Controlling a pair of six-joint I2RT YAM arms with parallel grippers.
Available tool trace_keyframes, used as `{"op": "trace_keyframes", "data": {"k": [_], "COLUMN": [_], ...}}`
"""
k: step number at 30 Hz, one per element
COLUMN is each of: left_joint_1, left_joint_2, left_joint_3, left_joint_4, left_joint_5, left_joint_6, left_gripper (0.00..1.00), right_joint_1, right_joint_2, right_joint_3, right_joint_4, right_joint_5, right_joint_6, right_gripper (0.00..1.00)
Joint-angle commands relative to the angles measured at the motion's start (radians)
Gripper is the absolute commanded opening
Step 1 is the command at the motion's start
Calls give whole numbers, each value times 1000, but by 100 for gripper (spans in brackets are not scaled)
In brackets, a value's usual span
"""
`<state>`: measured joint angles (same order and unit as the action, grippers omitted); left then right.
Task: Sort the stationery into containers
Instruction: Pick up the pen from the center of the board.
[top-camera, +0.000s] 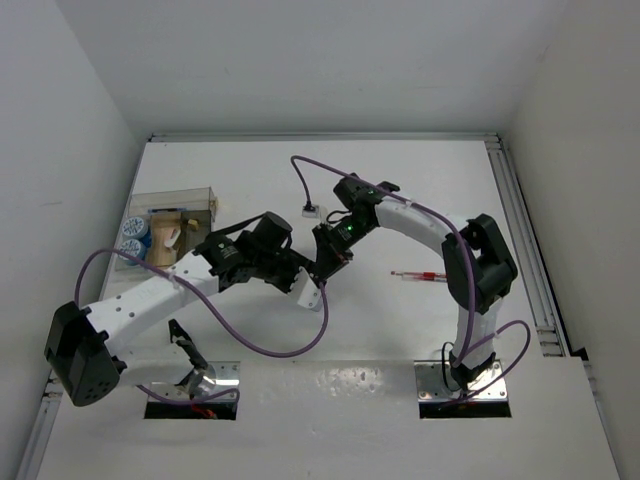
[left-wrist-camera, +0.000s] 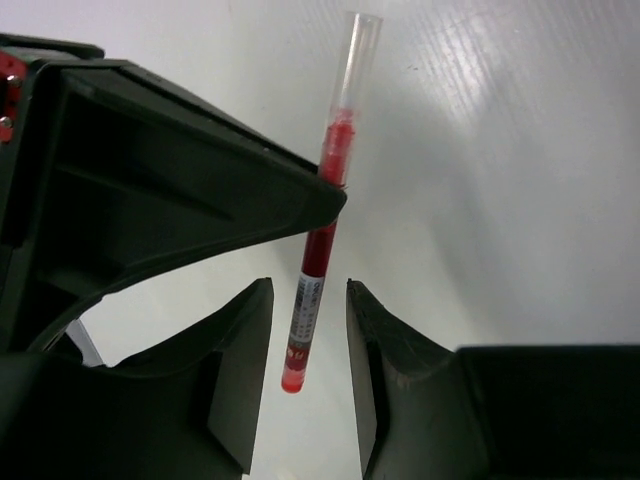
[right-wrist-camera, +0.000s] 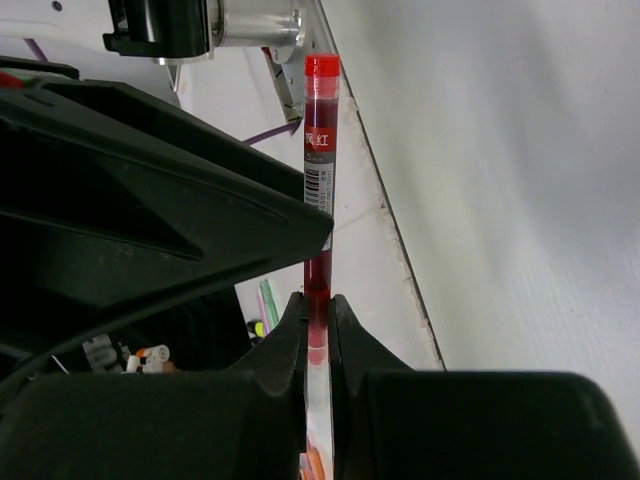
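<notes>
My right gripper (right-wrist-camera: 319, 300) is shut on a red pen (right-wrist-camera: 320, 150), pinching it low on the barrel so it stands up past the fingers. In the left wrist view the same red pen (left-wrist-camera: 312, 280) hangs between the fingers of my left gripper (left-wrist-camera: 309, 287), which is open with a gap on both sides. Both grippers meet at the table's middle: left gripper (top-camera: 308, 285), right gripper (top-camera: 326, 262). A second red pen (top-camera: 420, 275) lies on the table to the right. The clear box (top-camera: 205, 200) at the left holds blue-white rolls (top-camera: 133, 236) and beige erasers (top-camera: 168, 240).
Purple cables (top-camera: 300, 345) loop over the table from both arms. A small white camera mount sits on the right arm's wrist. A metal rail (top-camera: 525, 250) runs along the right edge, and white walls close in the table on three sides.
</notes>
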<state>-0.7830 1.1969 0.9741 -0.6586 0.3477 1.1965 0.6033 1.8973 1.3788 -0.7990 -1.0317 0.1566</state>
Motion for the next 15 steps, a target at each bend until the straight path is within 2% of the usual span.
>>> {"op": "trace_keyframes", "data": {"k": [1,6,11,12,13,14,15], "left_joint_1": [-25,-32,-30,-22,6,30,81], "left_joint_2": [-3,-8,-16,-17,-16,-14,-14], "left_joint_3": [-17,-22,-23,-23,-17,-12,-9], "left_joint_4": [-4,-4,10,16,20,28,33], "left_joint_5": [37,51,37,34,40,43,43], "left_joint_6": [5,-11,-60,-81,-113,-133,-153], "left_gripper": [41,33,18,16,11,10,9], "right_joint_1": [10,18,23,21,23,18,15], "right_joint_2": [-10,-9,-6,-4,-1,0,3], "right_joint_3": [40,45,46,48,51,55,63], "right_joint_4": [-5,-15,-23,-25,-26,-43,-51], "right_joint_5": [-37,-33,-25,-21,2,18,34], "right_joint_6": [-26,-38,-45,-42,-39,-43,-48], "right_gripper": [0,0,0,2,9,22,29]}}
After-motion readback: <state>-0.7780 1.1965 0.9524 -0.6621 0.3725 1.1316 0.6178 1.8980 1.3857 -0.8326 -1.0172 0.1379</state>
